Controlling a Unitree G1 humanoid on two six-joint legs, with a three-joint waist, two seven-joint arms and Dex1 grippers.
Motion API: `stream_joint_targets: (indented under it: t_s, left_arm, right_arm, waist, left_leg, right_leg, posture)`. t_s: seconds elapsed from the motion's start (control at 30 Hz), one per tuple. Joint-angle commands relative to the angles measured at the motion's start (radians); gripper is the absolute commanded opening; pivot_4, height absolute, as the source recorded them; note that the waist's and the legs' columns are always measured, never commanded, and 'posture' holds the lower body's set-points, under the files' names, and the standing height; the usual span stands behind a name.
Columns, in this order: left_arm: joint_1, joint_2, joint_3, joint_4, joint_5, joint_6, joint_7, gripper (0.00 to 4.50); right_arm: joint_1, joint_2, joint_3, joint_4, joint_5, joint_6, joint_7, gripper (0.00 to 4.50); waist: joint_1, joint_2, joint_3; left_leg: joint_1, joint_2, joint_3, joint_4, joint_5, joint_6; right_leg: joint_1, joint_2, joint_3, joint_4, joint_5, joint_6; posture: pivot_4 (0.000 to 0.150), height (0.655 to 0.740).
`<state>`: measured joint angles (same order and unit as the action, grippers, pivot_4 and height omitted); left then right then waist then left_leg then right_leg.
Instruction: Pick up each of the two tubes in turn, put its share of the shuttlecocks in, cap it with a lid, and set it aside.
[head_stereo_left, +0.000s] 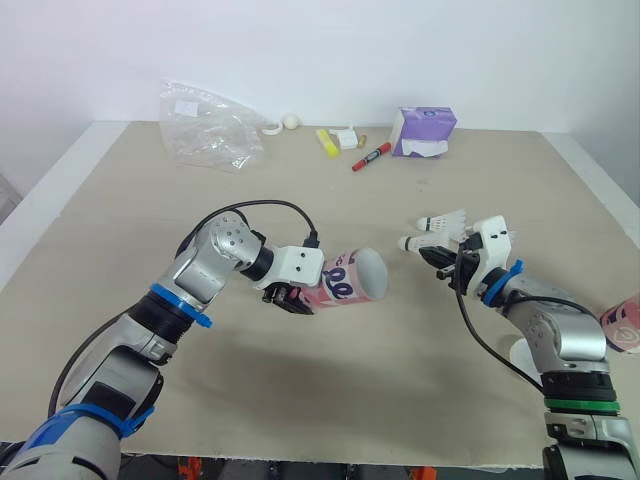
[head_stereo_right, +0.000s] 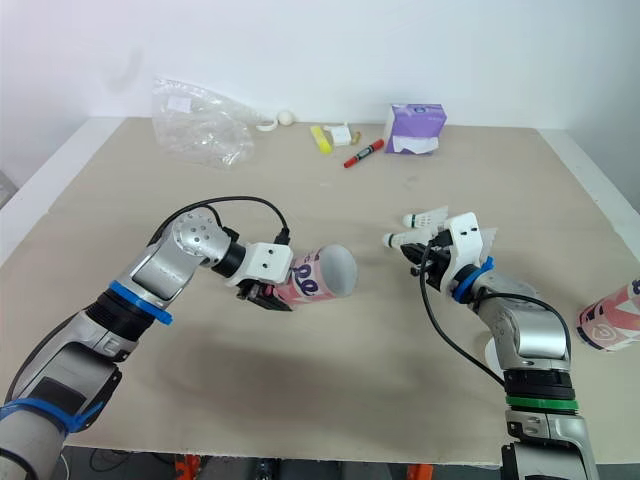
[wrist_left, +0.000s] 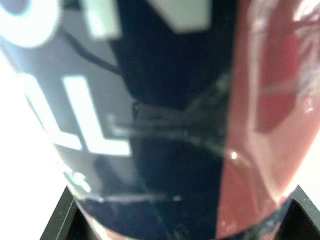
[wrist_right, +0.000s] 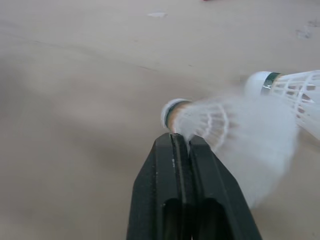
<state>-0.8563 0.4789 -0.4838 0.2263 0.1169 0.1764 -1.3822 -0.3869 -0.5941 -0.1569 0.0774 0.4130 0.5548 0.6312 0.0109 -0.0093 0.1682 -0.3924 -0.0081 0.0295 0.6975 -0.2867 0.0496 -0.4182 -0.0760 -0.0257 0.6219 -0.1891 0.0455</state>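
My left gripper (head_stereo_left: 290, 297) is shut on a pink tube (head_stereo_left: 345, 279) with purple lettering, held lying flat above the table, its open mouth turned toward my right arm. The tube's wall (wrist_left: 165, 125) sits close between the fingers in the left wrist view. My right gripper (head_stereo_left: 442, 260) is shut on the feathers of a white shuttlecock (wrist_right: 200, 120), whose cork points at the tube, a short gap away. A second shuttlecock (head_stereo_left: 445, 220) lies on the table just beyond. The other pink tube (head_stereo_left: 622, 326) lies at the right edge. A white lid (head_stereo_left: 524, 352) rests under my right forearm.
Along the far edge of the beige table (head_stereo_left: 330, 400) lie a crumpled clear plastic bag (head_stereo_left: 205, 125), a white ball (head_stereo_left: 290, 121), a yellow highlighter (head_stereo_left: 326, 143), a small white box (head_stereo_left: 348, 138), a red marker (head_stereo_left: 370, 157) and a purple tissue pack (head_stereo_left: 423, 130).
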Motion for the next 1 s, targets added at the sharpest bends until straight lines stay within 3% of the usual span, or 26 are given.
stream_joint_targets:
  t_s: [0.03, 0.2, 0.37, 0.8, 0.9, 1.0]
  left_arm:
    - [0.018, -0.020, -0.023, 0.007, -0.002, 0.013, -0.002, 2.57]
    - [0.015, -0.026, -0.013, 0.007, -0.018, 0.044, -0.017, 2.57]
    - [0.010, -0.027, -0.013, 0.024, -0.019, 0.061, -0.027, 2.57]
    - [0.000, -0.047, -0.006, 0.042, -0.021, 0.107, -0.021, 2.57]
    - [0.004, -0.046, -0.005, 0.038, -0.020, 0.111, -0.019, 2.57]
    - [0.007, -0.046, -0.005, 0.031, -0.022, 0.117, -0.019, 2.57]
  right_arm:
    - [0.026, -0.059, -0.017, -0.120, -0.028, -0.063, 0.035, 0.07]
    - [0.115, -0.278, -0.028, -0.354, -0.104, -0.305, 0.255, 0.07]
    - [0.101, -0.408, -0.069, -0.495, -0.114, -0.474, 0.375, 0.07]
    - [0.104, -0.429, 0.025, -0.601, -0.108, -0.483, 0.444, 0.07]
    - [0.064, -0.416, 0.054, -0.617, -0.055, -0.408, 0.436, 0.07]
    - [0.039, -0.416, 0.041, -0.635, 0.006, -0.343, 0.437, 1.01]
  waist:
    - [0.002, 0.000, 0.000]
    - [0.000, 0.003, -0.001]
    - [0.001, 0.002, 0.000]
    - [0.001, 0.002, 0.000]
    - [0.001, 0.002, 0.000]
    - [0.001, 0.002, 0.000]
  left_leg:
    - [0.000, 0.000, 0.000, 0.000, 0.000, 0.000]
    - [-0.002, -0.003, 0.000, 0.001, -0.001, 0.001]
    - [0.000, -0.002, -0.001, 0.001, -0.001, 0.002]
    - [-0.001, -0.002, -0.001, 0.004, -0.002, 0.003]
    - [-0.001, -0.002, -0.001, 0.004, -0.002, 0.003]
    - [-0.001, -0.002, -0.001, 0.004, -0.002, 0.003]
  right_leg:
    - [0.000, 0.000, 0.000, 0.000, 0.000, 0.000]
    - [-0.001, -0.003, 0.000, 0.000, -0.001, 0.003]
    - [0.001, -0.001, 0.000, -0.001, -0.004, 0.009]
    - [0.002, -0.002, 0.000, -0.001, -0.001, 0.003]
    - [0.002, -0.002, 0.000, -0.001, -0.001, 0.003]
    - [0.002, -0.002, 0.000, -0.001, -0.001, 0.003]
  posture:
    - [0.150, 0.7400]
    - [0.150, 0.7400]
    - [0.150, 0.7400]
    - [0.150, 0.7400]
    - [0.150, 0.7400]
    - [0.150, 0.7400]
